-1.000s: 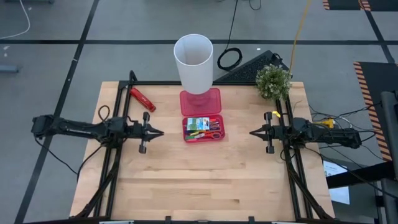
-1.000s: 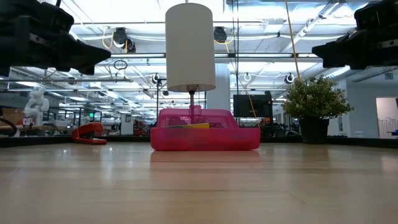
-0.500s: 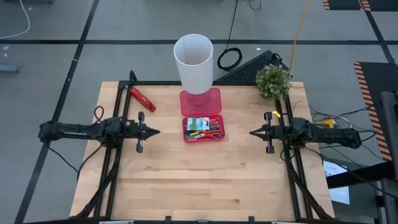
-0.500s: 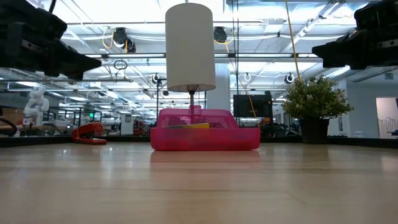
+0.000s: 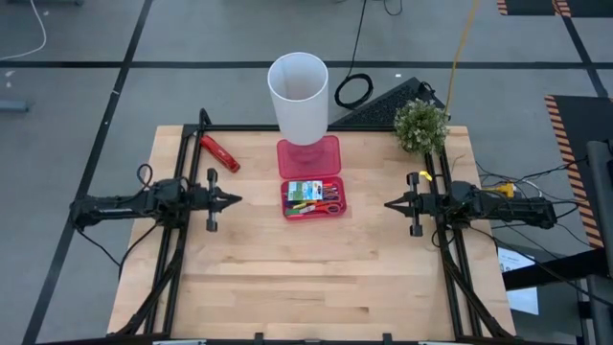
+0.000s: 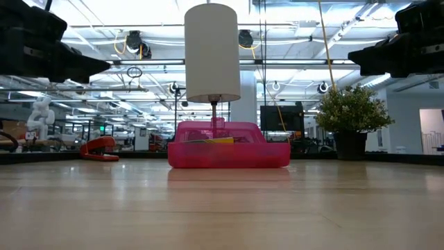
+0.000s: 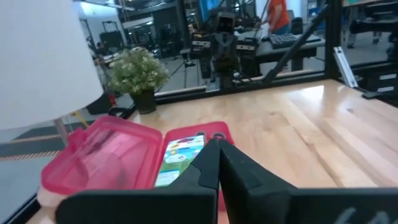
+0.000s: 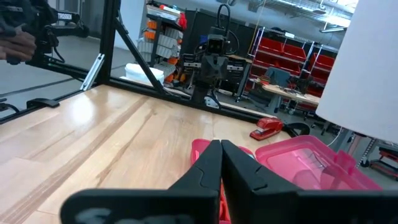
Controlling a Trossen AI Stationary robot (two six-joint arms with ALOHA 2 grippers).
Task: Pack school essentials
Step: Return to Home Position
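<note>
High view shows the pink pencil case [image 5: 312, 196] lying open at the table's centre, its tray holding the green-white packet [image 5: 305, 188], scissors [image 5: 330, 195] and thin coloured pens [image 5: 305, 207]. Its lid [image 5: 308, 156] is tilted up on the far side, in front of the tall white lamp [image 5: 298, 98].

Step in hand, as judged: the stationery appears stowed; closing the lid is the likely remaining action. Nothing rests on the lid, so nothing need be cleared first. Lift the lid by its free far edge and swing it over the tray without shoving the case.

Gripper state: the left gripper [image 5: 233, 200] hangs left of the case, fingers pressed together, as the left wrist view confirms. The right gripper [image 5: 391, 204] hangs right of the case, fingers likewise pressed together. Neither touches anything.

Surface: a pale wooden table [image 5: 306, 287] framed by black rails. A red-and-black stapler [image 5: 218, 152] lies near the far-left corner; a small potted plant [image 5: 420, 126] stands at the far-right corner.

Room: a workshop with shelving and benches beyond the table.
</note>
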